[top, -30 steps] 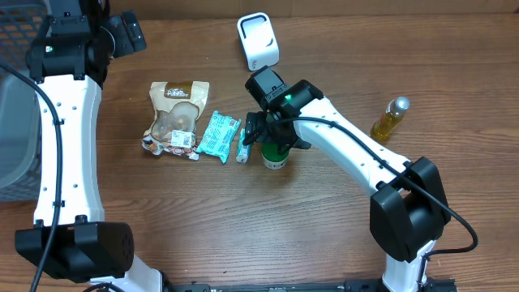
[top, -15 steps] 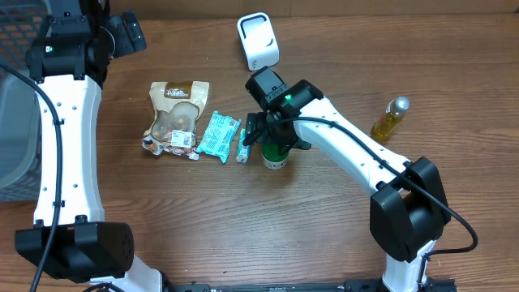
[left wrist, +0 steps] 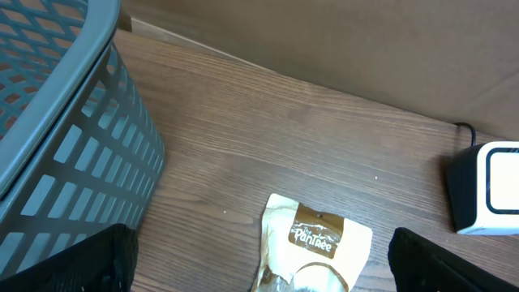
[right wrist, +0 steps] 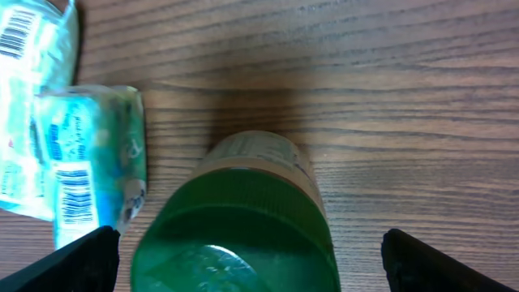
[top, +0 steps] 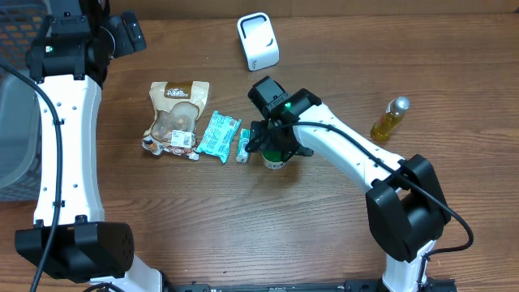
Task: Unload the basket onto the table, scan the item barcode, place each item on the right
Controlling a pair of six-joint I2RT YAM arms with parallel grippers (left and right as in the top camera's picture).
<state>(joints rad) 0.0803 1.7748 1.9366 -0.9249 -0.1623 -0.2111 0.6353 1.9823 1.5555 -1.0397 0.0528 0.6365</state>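
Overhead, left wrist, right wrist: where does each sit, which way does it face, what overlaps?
Overhead: above the table, looking straight down; left arm and right arm show.
Left wrist: angled forward over basket, snack pouch, white scanner; own fingers at bottom corners.
Right wrist: straight down on green-capped bottle, teal packets; own fingers at bottom corners.
Shared: overhead and left wrist see pouch, scanner; overhead and right wrist, bottle, packets.

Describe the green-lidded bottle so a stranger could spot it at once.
From the white scanner at the far edge of the table, come nearer to the row of packets. The bottle stands at that row's right end, beside a small teal packet, between the open fingers of the right claw. It alone has a round green lid; its neighbours are flat wrappers.
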